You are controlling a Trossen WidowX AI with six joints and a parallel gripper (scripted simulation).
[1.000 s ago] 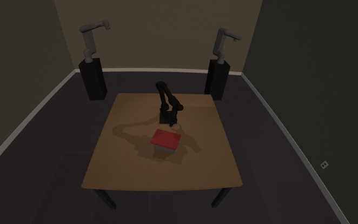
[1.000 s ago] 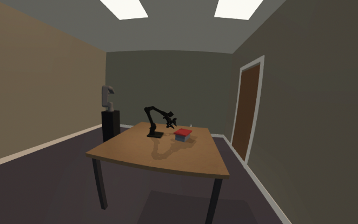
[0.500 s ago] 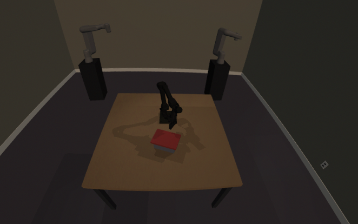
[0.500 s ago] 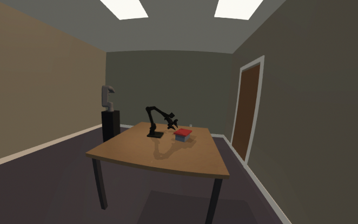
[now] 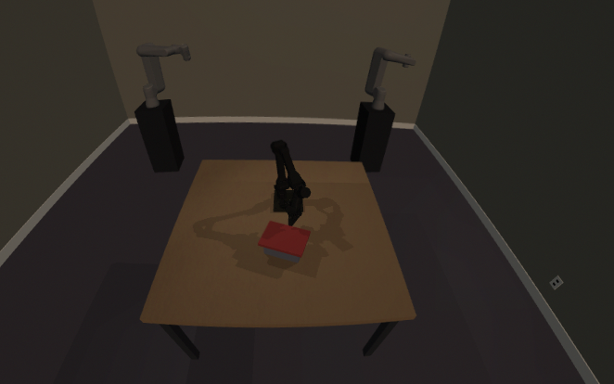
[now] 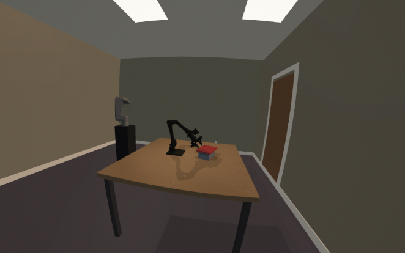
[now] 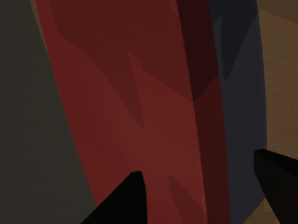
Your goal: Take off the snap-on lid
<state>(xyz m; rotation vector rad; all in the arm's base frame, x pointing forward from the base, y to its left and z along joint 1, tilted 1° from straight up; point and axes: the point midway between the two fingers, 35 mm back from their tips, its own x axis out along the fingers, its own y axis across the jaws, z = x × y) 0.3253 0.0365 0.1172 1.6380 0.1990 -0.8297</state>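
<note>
The red lid (image 5: 285, 237) (image 6: 207, 149) (image 7: 135, 125) sits on top of the blue-grey storage box (image 5: 282, 254) (image 6: 206, 155) (image 7: 245, 125), overhanging its walls. The box stands on the wooden table (image 5: 278, 299) (image 6: 144, 174) (image 7: 282, 90). My gripper (image 5: 292, 223) (image 6: 200, 146) (image 7: 199, 170) is open and empty, tilted down at the lid's edge on the side of the arm's base. In the wrist view one fingertip shows over the lid's top and the other beyond its rim, beside the box wall. Whether either finger touches the lid cannot be told.
The black arm's base plate (image 5: 281, 205) (image 6: 175, 152) stands on the table behind the box. Two grey arms (image 5: 155, 70) (image 5: 377, 70) stand on black pedestals (image 5: 159, 136) (image 5: 373, 136) beyond the table's far edge. Arm shadows fall across the table and lid.
</note>
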